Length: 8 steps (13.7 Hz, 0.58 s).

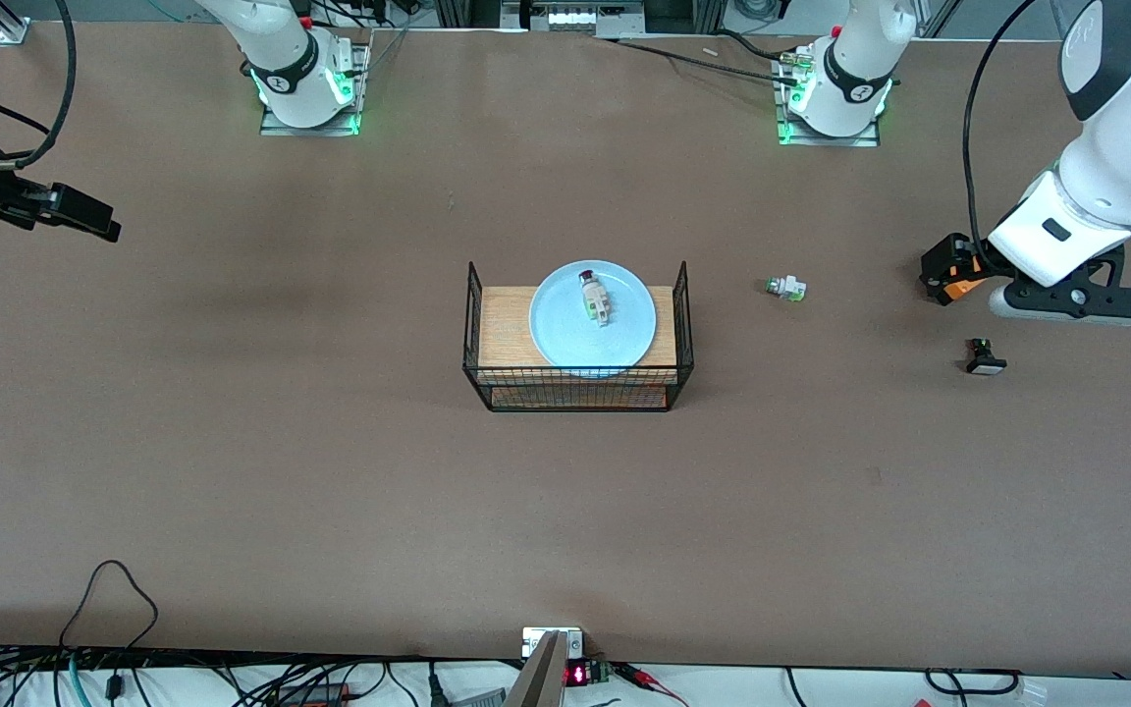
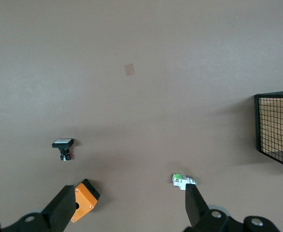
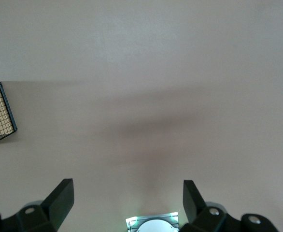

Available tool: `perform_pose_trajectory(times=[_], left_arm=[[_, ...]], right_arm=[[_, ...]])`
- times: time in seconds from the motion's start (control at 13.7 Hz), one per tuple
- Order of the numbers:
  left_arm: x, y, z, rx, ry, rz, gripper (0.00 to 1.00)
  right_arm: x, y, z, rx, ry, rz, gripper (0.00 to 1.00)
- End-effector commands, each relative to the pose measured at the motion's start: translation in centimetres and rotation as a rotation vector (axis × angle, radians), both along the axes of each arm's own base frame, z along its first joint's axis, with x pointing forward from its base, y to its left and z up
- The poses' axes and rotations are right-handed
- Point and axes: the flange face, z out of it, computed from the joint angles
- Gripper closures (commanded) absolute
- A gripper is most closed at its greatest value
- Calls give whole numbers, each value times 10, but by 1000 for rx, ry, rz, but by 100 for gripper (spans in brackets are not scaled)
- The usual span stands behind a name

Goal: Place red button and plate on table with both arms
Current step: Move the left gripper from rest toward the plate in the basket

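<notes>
**Mid-table on the rack: plate and button sit untouched, both grippers hang wide open**

Right in the middle of the brown table (image 1: 232, 471) stands the wood-topped black wire rack (image 1: 580, 378), and the light blue plate (image 1: 565, 334) sits flat on its wooden top. The red button (image 1: 593, 296) lies on its side on the plate, dark red cap pointing toward the robot bases, whitish body toward the front camera.

Look toward the left arm's end of the table: the left gripper (image 2: 132, 210) hangs over bare tabletop, fingers spread wide, nothing between them. One fingertip wears an orange pad (image 2: 85, 200). In its wrist view the green-ended part (image 2: 184, 181) lies just beside the other finger (image 2: 195, 205), apart from it, down on the table. The black-and-white part (image 1: 985, 357) rests on the table nearer the front camera than the green-ended one, and closer to the table's end.

Over at the right arm's end, the right gripper (image 3: 128, 200) is also spread wide and empty, poised over plain tabletop. A corner of the rack shows at the edge of its wrist view, well apart from the fingers (image 3: 62, 195).

Neither gripper touches anything.
</notes>
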Motion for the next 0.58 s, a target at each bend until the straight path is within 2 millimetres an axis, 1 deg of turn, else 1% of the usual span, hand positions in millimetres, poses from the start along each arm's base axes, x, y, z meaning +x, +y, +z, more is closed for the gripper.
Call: perform_pose_trajectory(times=[0.0, 0.22, 0.29, 0.37, 0.44, 0.51], left_arm=[[5, 1, 5, -9, 15, -20, 0], [4, -2, 6, -11, 13, -18, 0], [2, -3, 4, -13, 34, -12, 0], [-5, -6, -1, -4, 92, -18, 0], [-11, -12, -4, -11, 142, -25, 0], [-16, -29, -4, -61, 163, -42, 0]], right_arm=[[3, -3, 5, -7, -6, 3, 0], [3, -3, 5, -6, -5, 3, 0], [3, -3, 5, -6, -5, 3, 0], [3, -3, 5, -6, -6, 5, 0], [3, -4, 5, -6, -6, 3, 0], [3, -4, 5, -6, -6, 3, 0]])
